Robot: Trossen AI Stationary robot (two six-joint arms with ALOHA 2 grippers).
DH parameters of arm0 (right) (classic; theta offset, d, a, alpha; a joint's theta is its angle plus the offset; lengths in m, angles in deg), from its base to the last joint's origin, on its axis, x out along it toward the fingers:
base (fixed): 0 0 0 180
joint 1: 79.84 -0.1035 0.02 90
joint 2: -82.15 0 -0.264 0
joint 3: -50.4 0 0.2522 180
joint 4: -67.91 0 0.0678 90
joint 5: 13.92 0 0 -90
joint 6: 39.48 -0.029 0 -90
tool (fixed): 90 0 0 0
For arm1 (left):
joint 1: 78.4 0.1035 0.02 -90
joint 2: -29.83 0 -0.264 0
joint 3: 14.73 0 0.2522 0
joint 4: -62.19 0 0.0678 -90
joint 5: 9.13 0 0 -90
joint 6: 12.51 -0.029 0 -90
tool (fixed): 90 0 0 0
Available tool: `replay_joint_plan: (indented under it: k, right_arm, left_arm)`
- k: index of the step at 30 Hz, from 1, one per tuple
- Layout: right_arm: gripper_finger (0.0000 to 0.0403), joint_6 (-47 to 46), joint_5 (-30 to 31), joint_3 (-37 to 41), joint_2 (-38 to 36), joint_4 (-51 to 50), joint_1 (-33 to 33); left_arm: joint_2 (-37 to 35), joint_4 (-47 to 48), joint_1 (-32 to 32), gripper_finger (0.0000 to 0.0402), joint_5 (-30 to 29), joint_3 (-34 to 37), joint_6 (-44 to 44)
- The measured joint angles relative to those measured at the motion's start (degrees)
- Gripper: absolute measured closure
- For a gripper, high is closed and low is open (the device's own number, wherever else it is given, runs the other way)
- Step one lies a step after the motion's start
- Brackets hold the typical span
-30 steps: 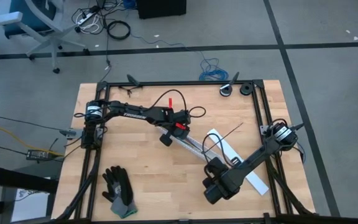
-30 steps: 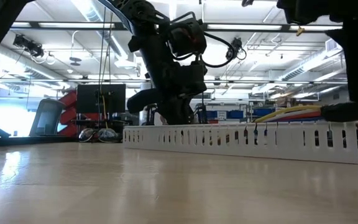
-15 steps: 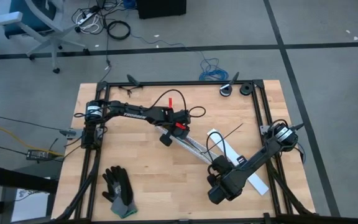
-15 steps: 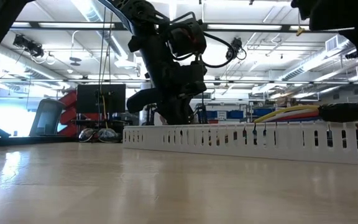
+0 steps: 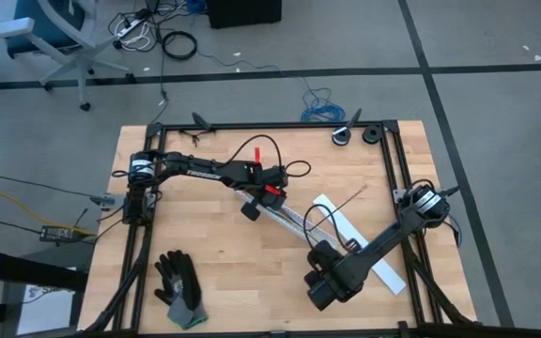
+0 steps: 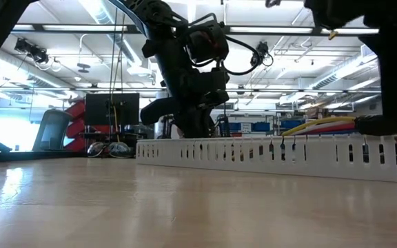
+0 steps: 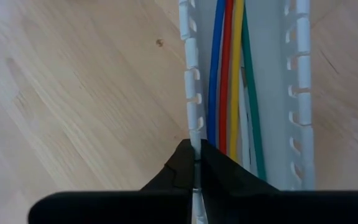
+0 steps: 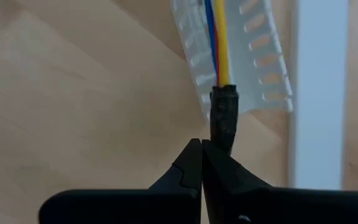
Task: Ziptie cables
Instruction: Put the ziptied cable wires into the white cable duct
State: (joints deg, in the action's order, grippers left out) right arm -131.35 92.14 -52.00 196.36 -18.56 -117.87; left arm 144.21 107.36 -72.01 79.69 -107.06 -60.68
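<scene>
The cables [image 7: 229, 74], blue, red, yellow and green wires, lie side by side inside a white slotted channel [image 5: 285, 218] that runs slantwise across the table. At its near end they are gathered in a black sleeve [image 8: 224, 115]; it sticks out of the channel [image 6: 376, 125]. My left gripper [image 7: 195, 163] is shut at the channel's far end [image 5: 252, 207]. My right gripper [image 8: 201, 149] is shut and stands over the black sleeve [image 5: 322, 277]. A thin black strip, the ziptie [image 5: 348, 198], runs from the channel across and past the flat white strip. My left gripper pinches one slotted side wall of the channel [image 7: 194, 134] between its two fingertips, coming from above and lying along the wall. The channel stays flat on the table. My right gripper's shut fingers stand right at the black sleeve; whether they touch it, I cannot tell.
A flat white strip [image 5: 357, 242] lies beside the channel under the right arm. A black glove [image 5: 178, 286] sits near the table's left near corner. Two round black parts [image 5: 357, 136] stand at the far edge. Black frame rails [image 5: 397, 160] border the table.
My right gripper rose off the black sleeve and shifted slightly toward the table's right, then came back down to where it stood a second ago. The channel and cables have not moved.
</scene>
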Motion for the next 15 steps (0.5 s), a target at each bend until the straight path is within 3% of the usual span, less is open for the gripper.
replay_joint_plan:
  k: [8, 15]
  right_arm:
    - [0.0403, -2.15, -0.78, 0.07, 0.00, -9.86, 0.67]
    - [0.0403, -3.38, -0.93, 0.07, 0.00, -10.77, 0.63]
  left_arm:
    - [0.00, 0.34, -0.02, 0.0383, 0.14, 0.00, 0.18]
    - [0.00, 0.37, -0.02, 0.0383, 0.14, 0.00, 0.16]
